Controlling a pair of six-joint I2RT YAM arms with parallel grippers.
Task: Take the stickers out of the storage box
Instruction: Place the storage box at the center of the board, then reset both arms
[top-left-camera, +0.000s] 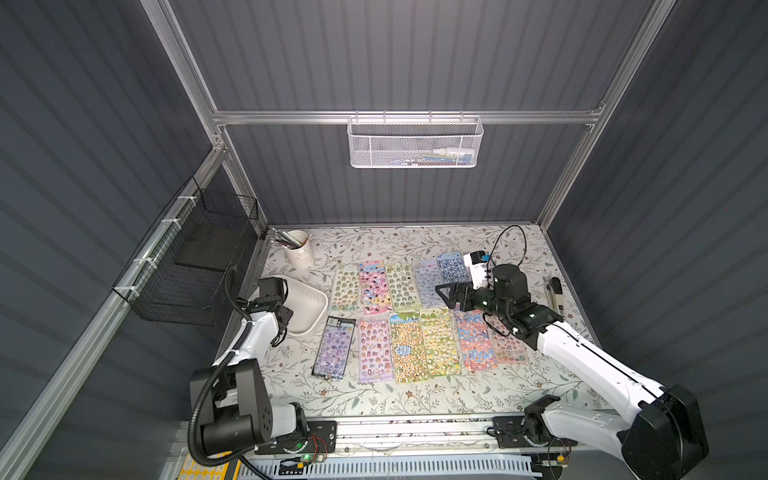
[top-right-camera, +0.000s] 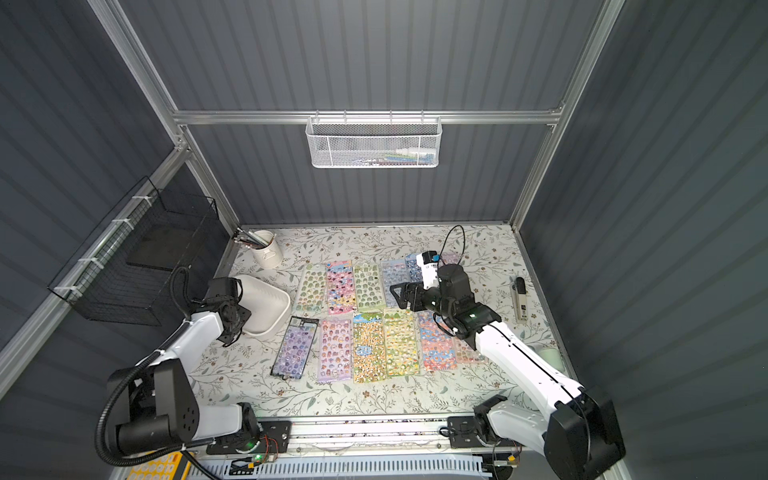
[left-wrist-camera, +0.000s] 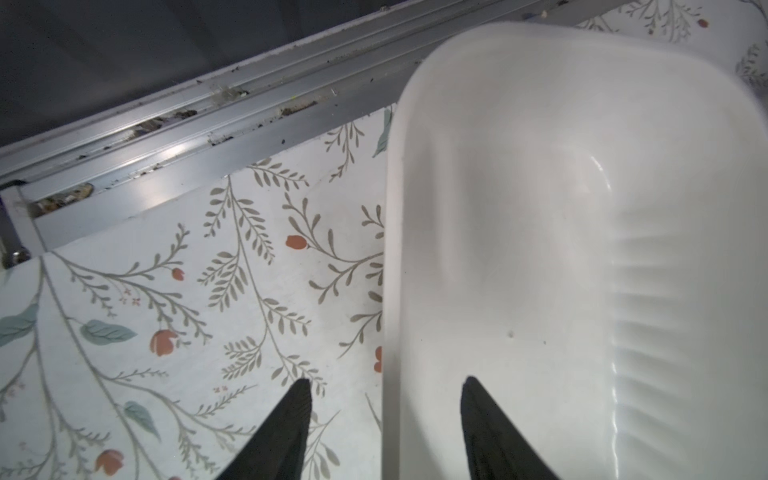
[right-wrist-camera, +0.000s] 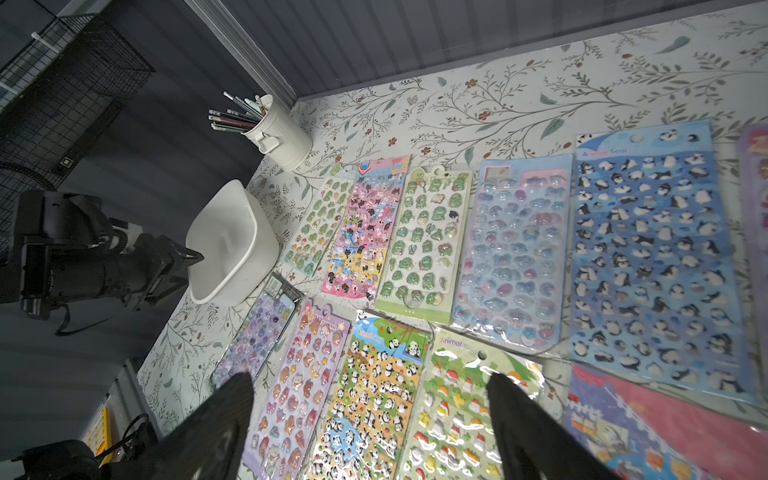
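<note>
Starting at the bottom of both top views, the bare tabletop (top-left-camera: 415, 399) gives way to the stickers (top-left-camera: 409, 347), which lie flat in two rows across the middle of the frame, none of them in the storage box (top-left-camera: 309, 305). That box sits left of centre, just beside the purple sheet (top-left-camera: 334, 353), and the left wrist view shows its white inside bare; whether it lies flat or tipped I cannot tell. The task looks all but done, and the step in hand is most likely freeing the box.

The left pincer (left-wrist-camera: 386, 382) has its jaws apart and straddles the box's rim, with one finger (left-wrist-camera: 291, 424) over the tabletop and its mate inside the box. Neither visibly presses the wall. It should rise straight up until both tips clear the rim, since a sideways pull could drag the light box onto the purple sheet.

Farther back, right of centre, the right pincer (right-wrist-camera: 370, 376) hangs spread wide and empty above the sheets. It should keep its height so no tip catches a glossy wrapper. A pencil cup (top-left-camera: 299, 251) stands at the upper left of the tabletop.
</note>
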